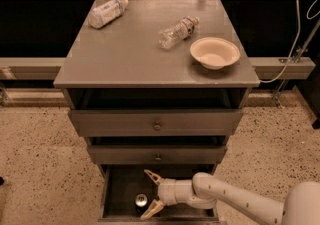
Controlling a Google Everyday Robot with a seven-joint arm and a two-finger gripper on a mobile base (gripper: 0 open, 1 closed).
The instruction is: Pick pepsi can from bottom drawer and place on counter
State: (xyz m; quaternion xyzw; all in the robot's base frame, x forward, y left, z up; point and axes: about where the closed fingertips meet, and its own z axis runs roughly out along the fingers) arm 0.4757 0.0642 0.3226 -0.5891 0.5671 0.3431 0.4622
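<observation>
1. You see the counter (140, 61) across the frame's upper centre.
2. On it lie the left bottle (107, 12), the middle bottle (177, 32) and, right, an upright bowl (215, 52).
3. The gripper (151, 195) sits at bottom centre, fingers spread.

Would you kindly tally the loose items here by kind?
Plastic bottles: 2, on the counter
Bowl: 1, on the counter
Pepsi can: 1, in the bottom drawer
Total: 4
The gripper is open around the can, inside that drawer.
</observation>
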